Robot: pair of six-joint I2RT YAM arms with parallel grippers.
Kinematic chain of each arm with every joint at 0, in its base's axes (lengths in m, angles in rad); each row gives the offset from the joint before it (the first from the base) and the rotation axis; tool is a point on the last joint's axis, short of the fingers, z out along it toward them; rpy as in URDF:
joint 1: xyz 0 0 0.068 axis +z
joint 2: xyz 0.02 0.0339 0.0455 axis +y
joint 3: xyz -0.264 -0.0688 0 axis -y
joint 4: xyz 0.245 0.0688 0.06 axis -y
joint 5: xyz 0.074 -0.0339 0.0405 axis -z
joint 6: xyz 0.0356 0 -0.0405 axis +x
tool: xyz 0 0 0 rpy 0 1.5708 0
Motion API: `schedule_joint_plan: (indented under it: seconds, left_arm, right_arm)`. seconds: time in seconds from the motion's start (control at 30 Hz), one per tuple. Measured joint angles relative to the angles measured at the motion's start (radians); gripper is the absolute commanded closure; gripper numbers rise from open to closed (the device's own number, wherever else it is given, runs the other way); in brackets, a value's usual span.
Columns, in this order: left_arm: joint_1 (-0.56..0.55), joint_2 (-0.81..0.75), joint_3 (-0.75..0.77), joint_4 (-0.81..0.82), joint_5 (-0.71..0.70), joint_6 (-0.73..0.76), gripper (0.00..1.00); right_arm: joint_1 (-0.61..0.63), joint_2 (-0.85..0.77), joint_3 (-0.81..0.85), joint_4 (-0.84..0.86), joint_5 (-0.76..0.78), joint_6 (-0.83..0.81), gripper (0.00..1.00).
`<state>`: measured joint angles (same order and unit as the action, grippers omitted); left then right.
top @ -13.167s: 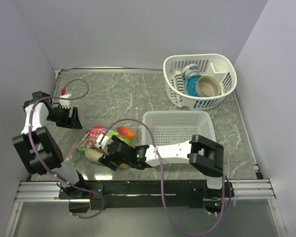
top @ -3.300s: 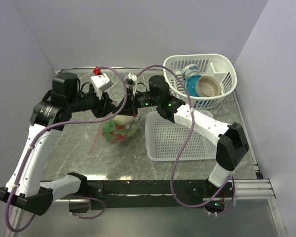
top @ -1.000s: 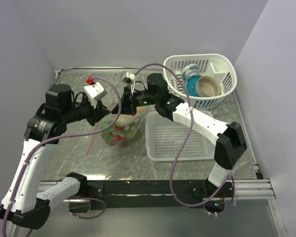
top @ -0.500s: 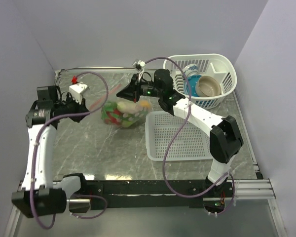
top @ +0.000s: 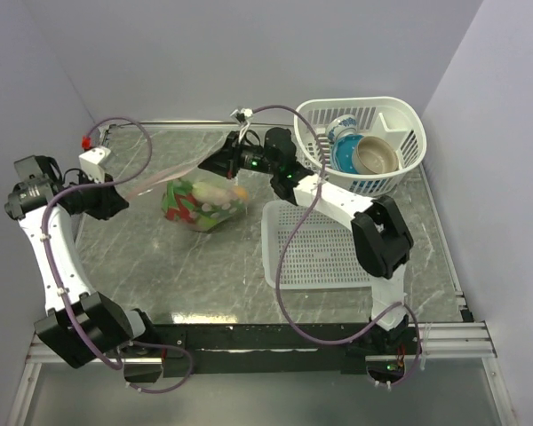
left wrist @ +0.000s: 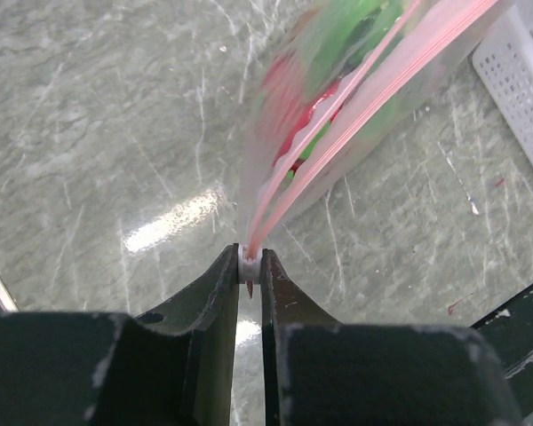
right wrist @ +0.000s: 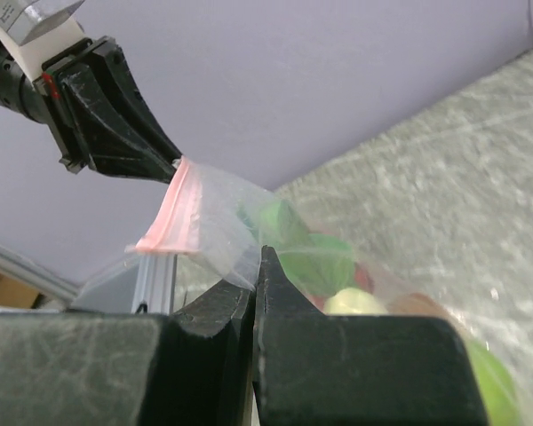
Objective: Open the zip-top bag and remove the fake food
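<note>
The clear zip-top bag (top: 200, 200) hangs stretched above the table between both grippers, with the fake food (top: 194, 202) bunched in its bottom: green, red and cream pieces. My left gripper (top: 124, 195) is shut on the white slider at the end of the pink zip strip (left wrist: 338, 106), pinched between its fingertips (left wrist: 233, 266). My right gripper (top: 210, 166) is shut on a fold of the bag's clear plastic (right wrist: 240, 253) near the mouth. In the right wrist view the left gripper (right wrist: 164, 164) holds the pink strip (right wrist: 171, 217), and green and cream food (right wrist: 333, 266) shows through the film.
A white rectangular slotted basket (top: 275, 253) lies right of the bag. Behind it a rounded white basket (top: 400, 115) holds a blue-patterned cup (top: 342, 133) and a tan bowl (top: 376, 155). Purple cables loop over both arms. Walls close in the left, back and right sides.
My left gripper has risen, still shut on the slider, drawing the pink strip out long. The bag and my right gripper have shifted towards the back.
</note>
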<state>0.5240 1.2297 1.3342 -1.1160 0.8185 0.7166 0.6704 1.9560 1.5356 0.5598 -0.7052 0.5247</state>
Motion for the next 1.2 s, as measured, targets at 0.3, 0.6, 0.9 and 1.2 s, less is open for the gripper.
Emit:
schedule_joint_plan:
  seconds: [0.3, 0.6, 0.9, 1.2]
  left_arm:
    - [0.024, 0.109, 0.167, -0.123, 0.074, 0.032, 0.78]
    - [-0.136, 0.003, 0.018, -0.225, 0.005, 0.137, 0.52]
    - [-0.177, 0.224, 0.271, -0.195, 0.05, 0.056, 0.4]
    - [-0.431, 0.541, 0.307, 0.032, 0.051, -0.132, 0.41]
  right_arm:
    - [-0.004, 0.096, 0.109, 0.054, -0.003, 0.058, 1.0]
    - [0.123, -0.241, -0.382, -0.068, 0.044, -0.13, 0.76]
    - [0.266, -0.443, -0.723, -0.163, 0.14, -0.167, 0.33]
    - [0.299, -0.629, -0.751, -0.319, 0.352, -0.184, 0.0]
